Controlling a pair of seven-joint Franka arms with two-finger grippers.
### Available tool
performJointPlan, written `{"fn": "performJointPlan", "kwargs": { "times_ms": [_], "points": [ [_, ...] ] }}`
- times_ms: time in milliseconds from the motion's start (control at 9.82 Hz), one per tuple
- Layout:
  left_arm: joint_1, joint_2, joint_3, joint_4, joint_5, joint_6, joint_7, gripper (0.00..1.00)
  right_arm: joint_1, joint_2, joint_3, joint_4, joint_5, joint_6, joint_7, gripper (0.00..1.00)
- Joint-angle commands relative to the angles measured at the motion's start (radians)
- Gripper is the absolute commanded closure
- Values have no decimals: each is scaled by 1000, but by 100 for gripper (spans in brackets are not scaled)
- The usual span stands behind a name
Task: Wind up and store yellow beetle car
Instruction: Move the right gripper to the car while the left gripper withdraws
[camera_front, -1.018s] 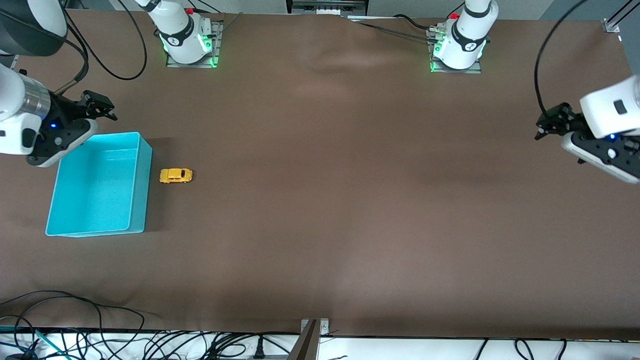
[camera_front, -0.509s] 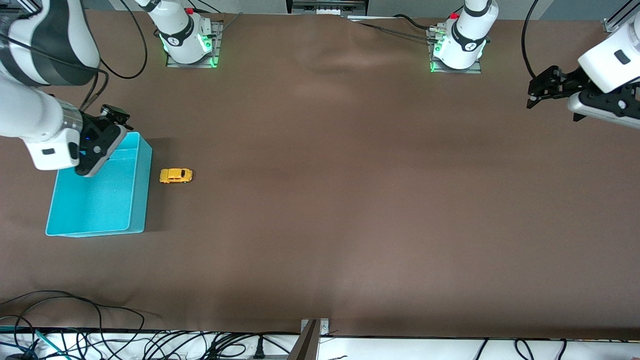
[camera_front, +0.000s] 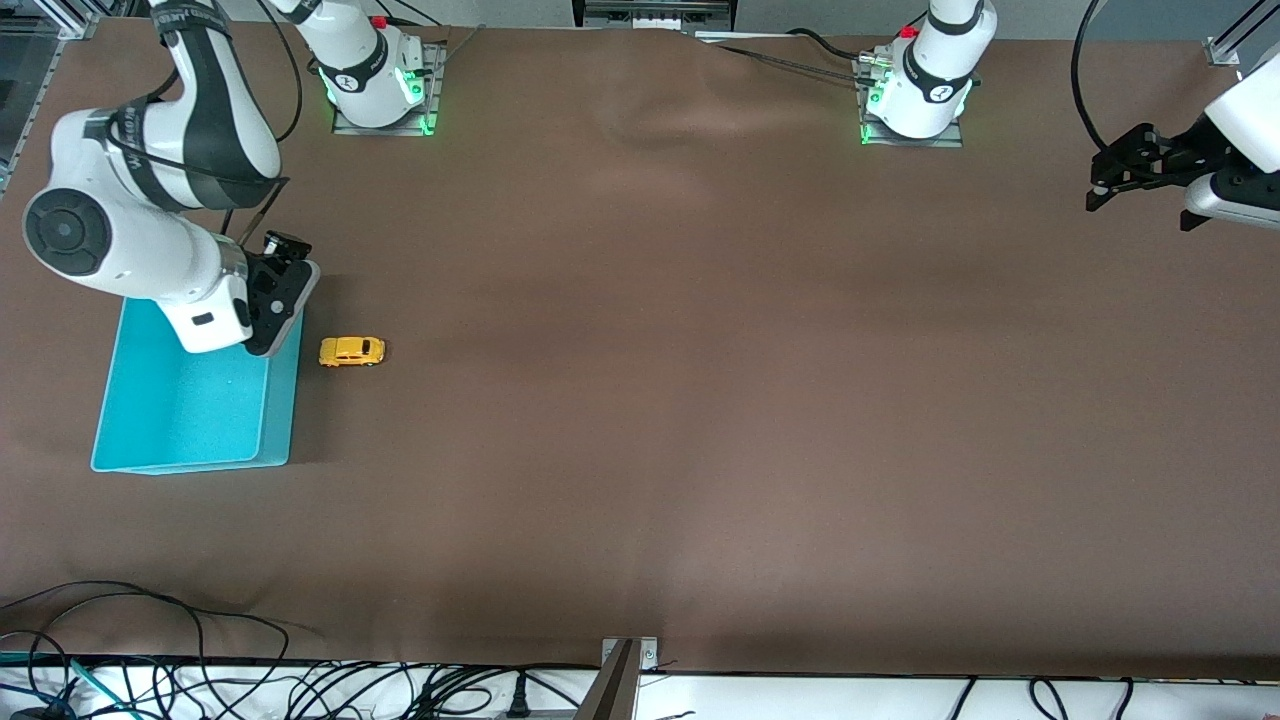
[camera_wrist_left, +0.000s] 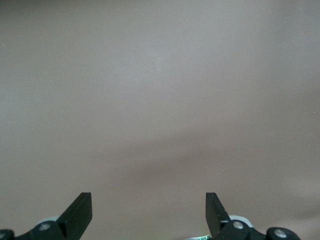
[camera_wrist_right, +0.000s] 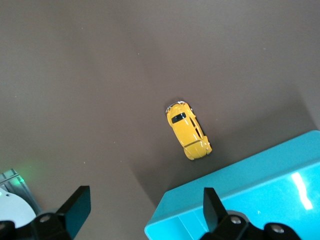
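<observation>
Yellow beetle car (camera_front: 352, 351) on its wheels on brown table (camera_front: 700, 400), just beside turquoise bin (camera_front: 195, 415), not touching it, toward right arm's end of table. Nothing holds car.

Right gripper (camera_wrist_right: 145, 212) up in air over bin's wall nearest car; fingers (camera_wrist_right: 77, 205) spread apart, nothing between them. Right wrist view: car (camera_wrist_right: 188, 131) and bin corner (camera_wrist_right: 240, 190) below.

Left gripper (camera_front: 1105, 185) hangs over bare table at left arm's end, well apart from car; fingers (camera_wrist_left: 80, 210) spread wide, nothing held.
</observation>
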Motion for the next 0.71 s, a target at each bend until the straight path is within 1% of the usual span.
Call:
{"fn": "performJointPlan", "kwargs": {
  "times_ms": [0, 102, 305, 407, 611],
  "points": [
    [16, -23, -20, -14, 6, 1, -29, 0, -6, -5, 6, -105, -5, 112, -105, 0],
    [18, -24, -20, -15, 1, -1, -46, 0, -8, 16, 6, -130, -5, 149, -136, 0],
    [13, -6, -21, 20, -13, -3, -53, 0, -8, 53, 6, -149, -5, 180, -142, 0],
    [9, 0, -21, 23, -8, -13, -47, 0, -8, 79, 5, -150, -5, 199, -152, 0],
    [15, 11, -20, 23, -2, -15, -43, 0, -29, 140, -4, -150, -4, 248, -231, 0]
  ]
}}
